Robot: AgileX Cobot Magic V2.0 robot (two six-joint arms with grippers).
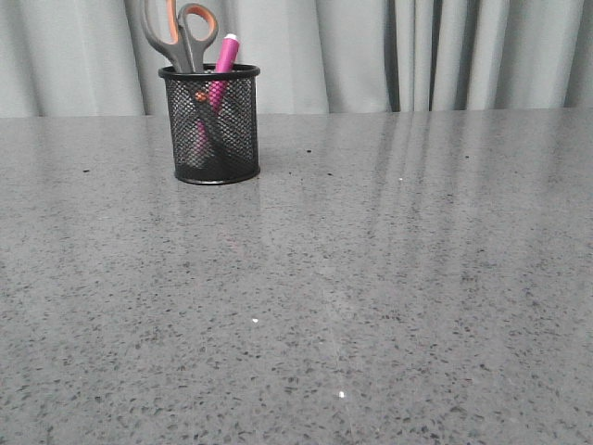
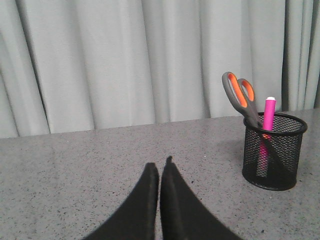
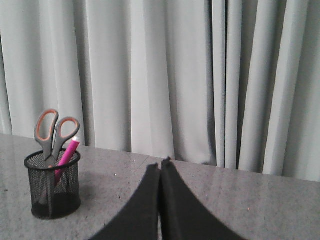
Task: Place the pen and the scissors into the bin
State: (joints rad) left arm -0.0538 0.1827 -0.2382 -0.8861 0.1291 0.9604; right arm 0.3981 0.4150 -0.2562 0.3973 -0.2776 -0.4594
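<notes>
The black mesh bin stands left of centre on the grey table. The scissors stand in it, handles up, and the magenta pen leans in it with its white end up. The bin, scissors and pen also show in the left wrist view, and in the right wrist view as bin, scissors and pen. My left gripper is shut and empty, apart from the bin. My right gripper is shut and empty, apart from the bin. Neither gripper shows in the front view.
The grey speckled table runs back to a pale grey curtain. Nothing else stands on the table in these views.
</notes>
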